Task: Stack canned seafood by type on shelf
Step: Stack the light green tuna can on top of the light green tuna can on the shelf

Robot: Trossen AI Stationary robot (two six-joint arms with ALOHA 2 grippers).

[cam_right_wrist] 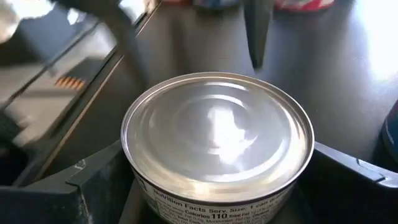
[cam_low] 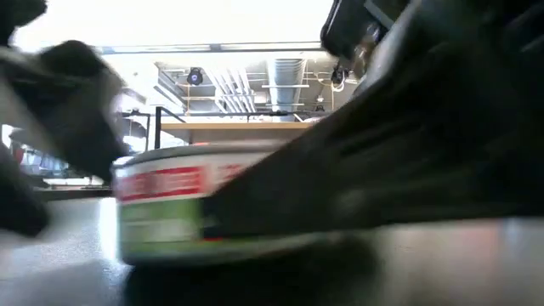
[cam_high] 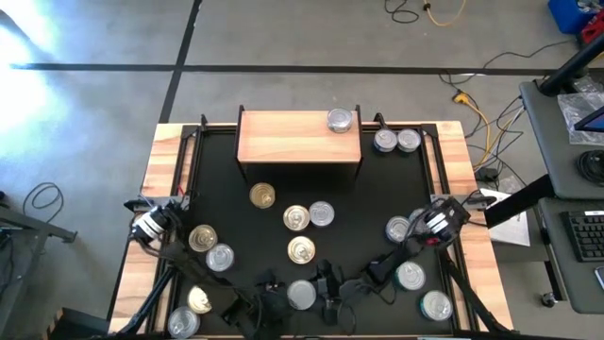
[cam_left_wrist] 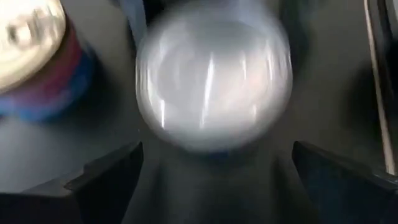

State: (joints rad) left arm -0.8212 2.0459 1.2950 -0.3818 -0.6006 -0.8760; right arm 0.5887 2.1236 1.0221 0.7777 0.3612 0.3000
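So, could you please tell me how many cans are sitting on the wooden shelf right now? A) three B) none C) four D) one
D: the high view shows a single silver-lidded can on the shelf, near its right end, while the other cans are all down on the black table.

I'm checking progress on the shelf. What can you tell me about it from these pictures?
The shelf is a small rectangular board of light wood on thin dark legs, standing level at the table's far edge, near the middle. One silver-lidded can sits on its far right corner; the rest of the top is bare. Two more cans stand on the table just right of it. Neither gripper is near it.
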